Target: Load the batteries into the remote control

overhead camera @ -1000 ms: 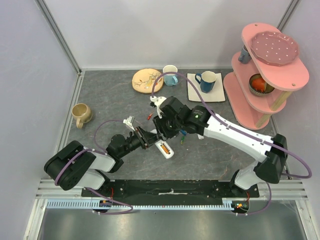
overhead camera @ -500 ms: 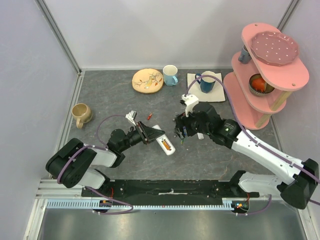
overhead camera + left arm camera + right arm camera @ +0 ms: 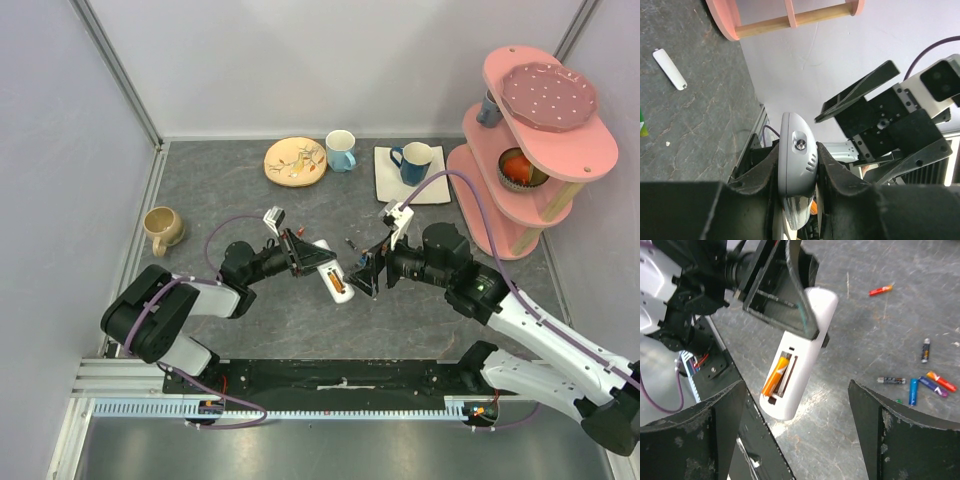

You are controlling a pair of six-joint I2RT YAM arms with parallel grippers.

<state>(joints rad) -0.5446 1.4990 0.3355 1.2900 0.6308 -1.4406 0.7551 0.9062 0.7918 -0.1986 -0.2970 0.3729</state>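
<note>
Left gripper [image 3: 306, 257]: clamped on one end of the slim white plastic remote control [image 3: 799, 356], back side up. Battery bay open, with one orange battery [image 3: 776, 376] in it (lying at a slight slant). Right gripper [image 3: 364, 276]: fingers spread wide, hovering just beside the remote's free end. Loose small cylindrical batteries [image 3: 912, 390] in red, blue and dark grey lie scattered on the grey stone-look table [image 3: 880, 330], apart from the remote.

Loose batteries [image 3: 912, 391] on the table [image 3: 875, 340] beside the remote control [image 3: 810, 356]
</note>
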